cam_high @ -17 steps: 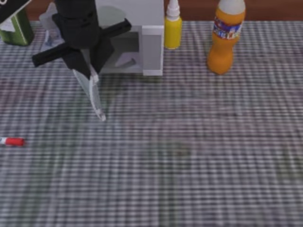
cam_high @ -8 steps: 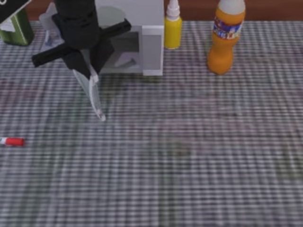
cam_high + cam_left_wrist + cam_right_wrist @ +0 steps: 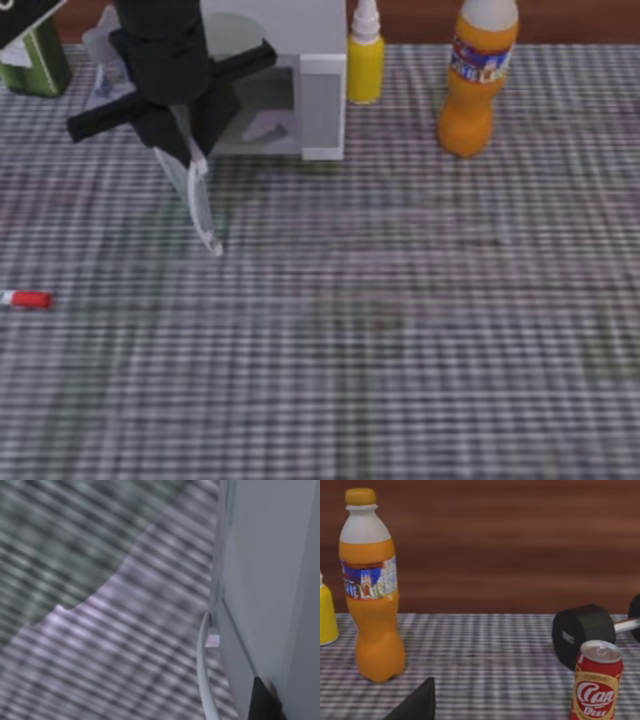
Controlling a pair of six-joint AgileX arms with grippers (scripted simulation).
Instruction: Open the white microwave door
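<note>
Swinging wide toward me from the microwave (image 3: 290, 60) at the table's (image 3: 400, 330) far left is the door (image 3: 195, 195), where I am keeping my left gripper (image 3: 190, 150), its fingers' state hidden to me, while my right arm is sitting out of top view.

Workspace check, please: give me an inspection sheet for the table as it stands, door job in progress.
Surface: checked cloth covers the table.
Job's things: the white microwave at the far left; the microwave door swung out towards the camera, cavity exposed.
Clutter: yellow bottle, orange bottle, green carton, red marker, dumbbell, red can.
Grippers: left tool at the door's free end; right tool not seen in the top view.
Cables: nothing seen.
Surroundings: brown wooden wall.
</note>
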